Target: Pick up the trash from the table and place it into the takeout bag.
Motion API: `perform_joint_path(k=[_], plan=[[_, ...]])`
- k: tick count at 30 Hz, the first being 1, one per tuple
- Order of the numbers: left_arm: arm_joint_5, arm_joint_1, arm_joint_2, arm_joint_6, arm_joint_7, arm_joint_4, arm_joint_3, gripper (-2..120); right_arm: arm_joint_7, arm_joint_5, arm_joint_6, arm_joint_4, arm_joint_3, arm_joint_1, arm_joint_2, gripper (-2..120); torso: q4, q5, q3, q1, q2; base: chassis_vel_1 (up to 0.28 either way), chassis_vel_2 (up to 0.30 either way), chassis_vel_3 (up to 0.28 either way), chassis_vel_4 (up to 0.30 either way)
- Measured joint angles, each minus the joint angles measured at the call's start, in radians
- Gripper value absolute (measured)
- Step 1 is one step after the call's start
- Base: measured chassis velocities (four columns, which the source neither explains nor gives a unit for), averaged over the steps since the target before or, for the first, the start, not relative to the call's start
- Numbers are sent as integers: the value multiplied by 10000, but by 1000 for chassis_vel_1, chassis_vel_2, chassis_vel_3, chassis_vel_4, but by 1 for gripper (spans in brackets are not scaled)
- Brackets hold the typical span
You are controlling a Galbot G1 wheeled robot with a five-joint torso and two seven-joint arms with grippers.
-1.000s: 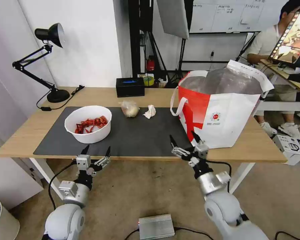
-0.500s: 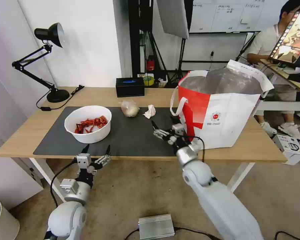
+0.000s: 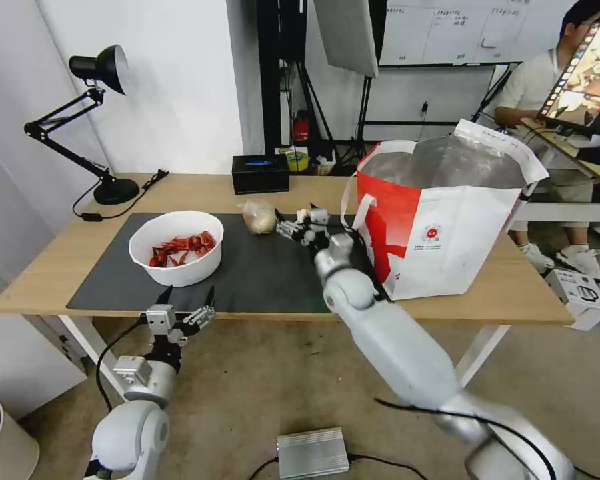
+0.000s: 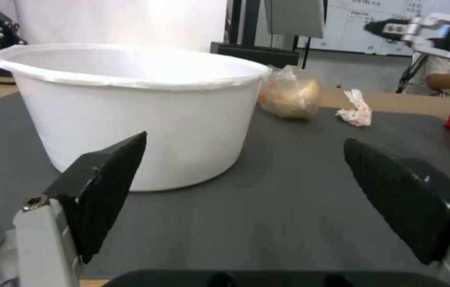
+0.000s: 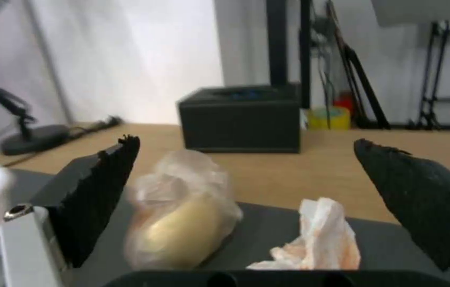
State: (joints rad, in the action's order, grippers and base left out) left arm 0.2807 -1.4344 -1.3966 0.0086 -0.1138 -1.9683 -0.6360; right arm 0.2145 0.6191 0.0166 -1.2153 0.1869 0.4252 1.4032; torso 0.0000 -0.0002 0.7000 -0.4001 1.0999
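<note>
On the dark mat [image 3: 273, 267] of the table [image 3: 200, 190] stands the white bowl of red shells [image 3: 177, 248]. Beside it lies the clear-bag beige bundle [image 3: 259, 217]. My right gripper [image 3: 299, 219] hovers open just right of the bundle, covering the crumpled tissue in the head view. In the right wrist view the bundle [image 5: 182, 223] and the tissue [image 5: 320, 243] lie between and just ahead of the open right gripper [image 5: 245, 141]. My left gripper [image 3: 183, 300] hangs open at the table's front edge, facing the bowl [image 4: 129, 111]. The takeout bag [image 3: 447, 213] stands open at the right.
A black tissue box [image 3: 260, 173] sits at the back of the table, with a black desk lamp [image 3: 107, 190] at the back left. A grey box [image 3: 312, 452] lies on the floor, and a bin [image 3: 0, 440] stands at the lower left.
My right arm has reached from the table's front edge forward and left across the mat to the tissue and bundle. The left gripper has stayed almost in place, a little lower.
</note>
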Motion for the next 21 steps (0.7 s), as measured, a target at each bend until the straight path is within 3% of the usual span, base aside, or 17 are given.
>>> perform_joint_path(k=[5,14,21], plan=[[23,-18,23,-10,-6,-3,-18,100,515,418,686,598,215,-588,276,100,1,0,0,0,0,0,0,0,0],[5,-144,-99,-20,-17,-49,30,100,2548,1745,2890,1301,406,-1535,970,100,1,0,-1,1,2,0,0,0,0],[-9,-145,-152,-25,-19,-43,54,100,3365,2188,3495,1409,336,-1490,1053,100,1,1,-1,1,1,0,0,0,0]])
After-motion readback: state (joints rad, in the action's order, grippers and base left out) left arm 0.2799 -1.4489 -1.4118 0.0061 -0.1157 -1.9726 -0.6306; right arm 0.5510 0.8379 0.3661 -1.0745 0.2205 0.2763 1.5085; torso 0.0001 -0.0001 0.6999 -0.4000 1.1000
